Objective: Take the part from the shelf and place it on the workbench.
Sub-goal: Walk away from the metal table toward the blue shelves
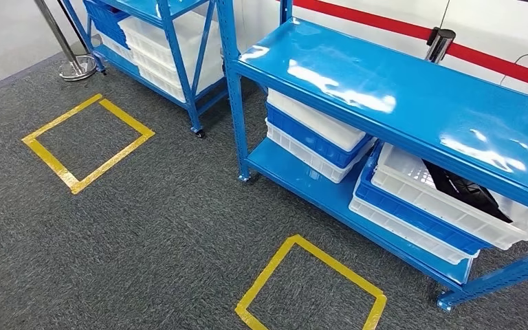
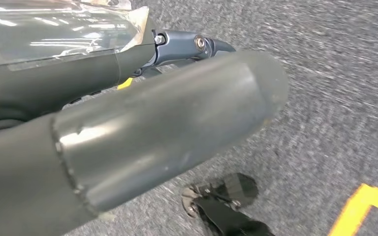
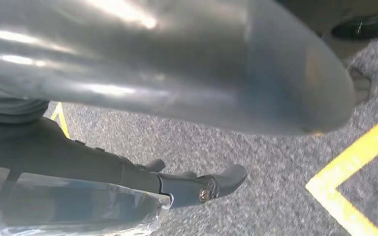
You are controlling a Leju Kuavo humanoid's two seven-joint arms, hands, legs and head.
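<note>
From my remote seat I log: blue shelf (image 1: 412, 96) ahead on the right, glossy top; on its lower level, stacked white and blue crates (image 1: 316, 137); beside them a white crate (image 1: 454, 206) holding a dark part (image 1: 464, 187), lying tilted inside, its shape hard to make out; second blue shelf (image 1: 179, 41) further back; two yellow tape squares (image 1: 86, 141) on grey carpet (image 1: 179, 227); left hand (image 2: 167, 123) and right hand (image 3: 187, 73) hang over carpet, nothing visibly held; whether fingers are spread or curled I cannot tell.
</note>
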